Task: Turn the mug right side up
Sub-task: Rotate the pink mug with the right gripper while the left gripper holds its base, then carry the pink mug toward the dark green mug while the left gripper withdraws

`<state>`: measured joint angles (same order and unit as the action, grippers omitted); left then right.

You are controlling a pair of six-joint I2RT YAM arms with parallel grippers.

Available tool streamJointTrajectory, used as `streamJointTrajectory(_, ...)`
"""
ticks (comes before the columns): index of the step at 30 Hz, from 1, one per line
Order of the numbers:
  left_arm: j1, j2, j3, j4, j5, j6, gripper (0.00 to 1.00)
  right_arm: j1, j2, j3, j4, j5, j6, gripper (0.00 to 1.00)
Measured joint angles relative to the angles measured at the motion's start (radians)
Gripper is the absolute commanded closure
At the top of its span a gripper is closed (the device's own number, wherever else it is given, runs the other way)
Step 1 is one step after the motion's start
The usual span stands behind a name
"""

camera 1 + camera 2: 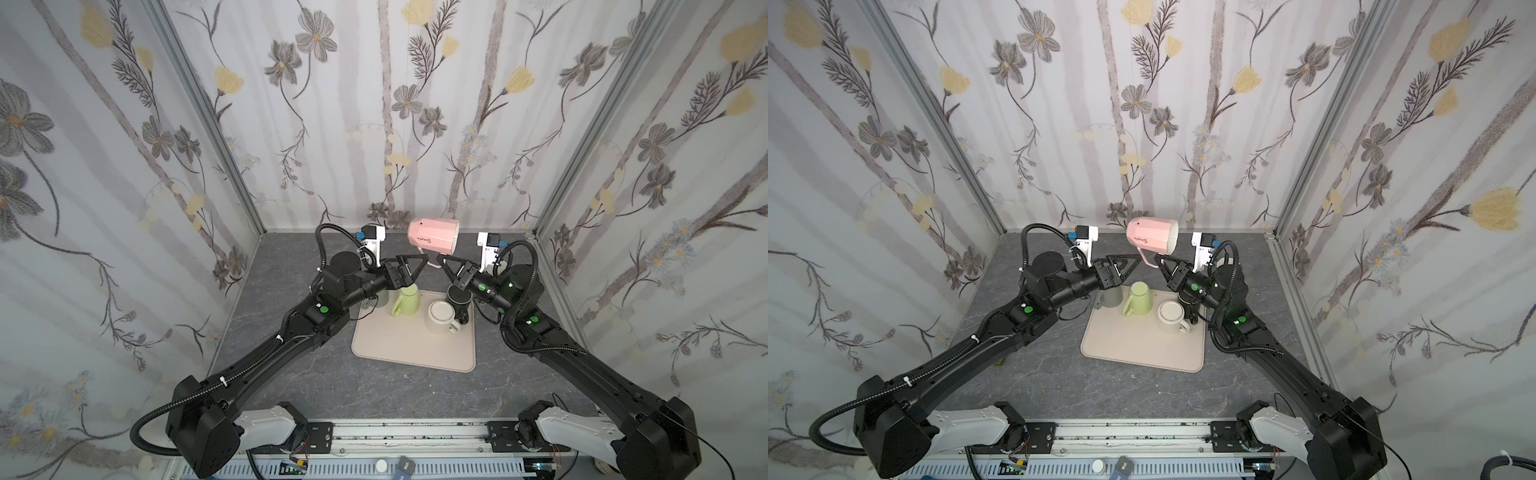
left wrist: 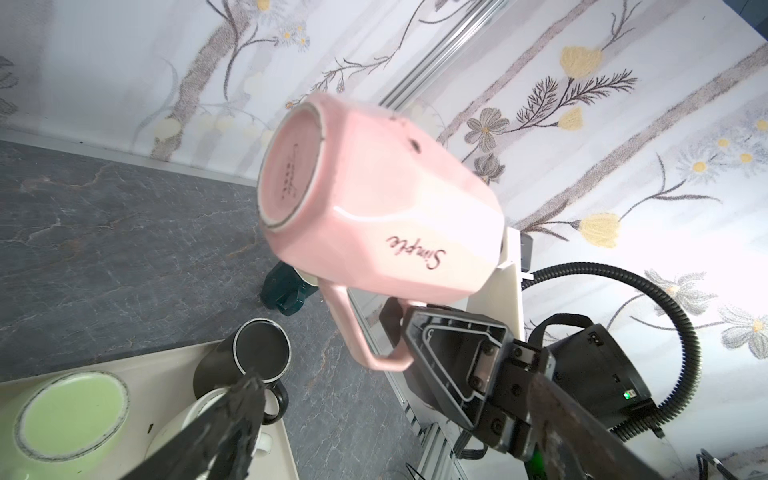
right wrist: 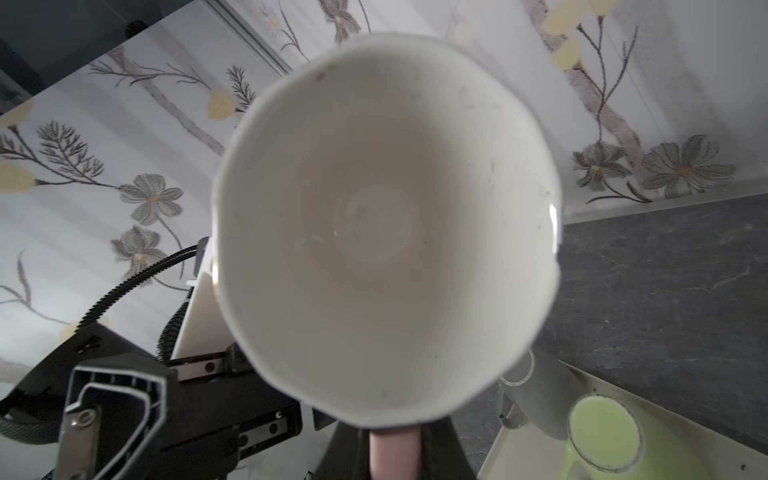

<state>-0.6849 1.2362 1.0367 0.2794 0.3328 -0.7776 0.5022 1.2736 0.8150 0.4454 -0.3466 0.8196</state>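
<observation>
The pink mug [image 1: 432, 237] [image 1: 1152, 236] hangs in the air on its side above the back of the table. Its base [image 2: 286, 174] faces left and its white inside [image 3: 386, 228] faces my right wrist camera. The handle [image 2: 353, 332] points down. My right gripper [image 1: 442, 261] [image 1: 1158, 261] [image 3: 395, 453] is shut on that pink handle from below. My left gripper [image 1: 415, 266] [image 1: 1133, 264] [image 2: 392, 390] stands open just left of the handle, its fingers wide apart and touching nothing.
Below the grippers lies a beige tray [image 1: 415, 353] with a green mug [image 1: 405, 301], a cream mug [image 1: 440, 318] and a black mug [image 1: 459, 299]. A grey mug [image 1: 1111, 297] stands at the tray's left edge. Patterned walls enclose the dark table on three sides.
</observation>
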Motion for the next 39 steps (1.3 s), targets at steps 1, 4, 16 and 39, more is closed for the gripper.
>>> streamJointTrajectory(1,0.0,-0.007,-0.003,-0.006,-0.009,0.01,0.0,-0.004,0.0,0.0,-0.021,0.016,-0.002,1.0)
streamJointTrajectory(4,0.0,-0.02,-0.01,-0.03,-0.031,0.023,0.0,-0.029,-0.005,0.0,-0.088,0.05,-0.011,1.0)
streamJointTrajectory(16,0.0,-0.082,-0.104,-0.18,-0.115,0.102,0.0,-0.172,-0.149,-0.023,-0.397,0.246,-0.131,1.0)
streamJointTrajectory(39,0.002,-0.181,-0.307,-0.309,-0.315,0.263,0.0,-0.552,-0.271,-0.093,-0.83,0.534,-0.335,1.0)
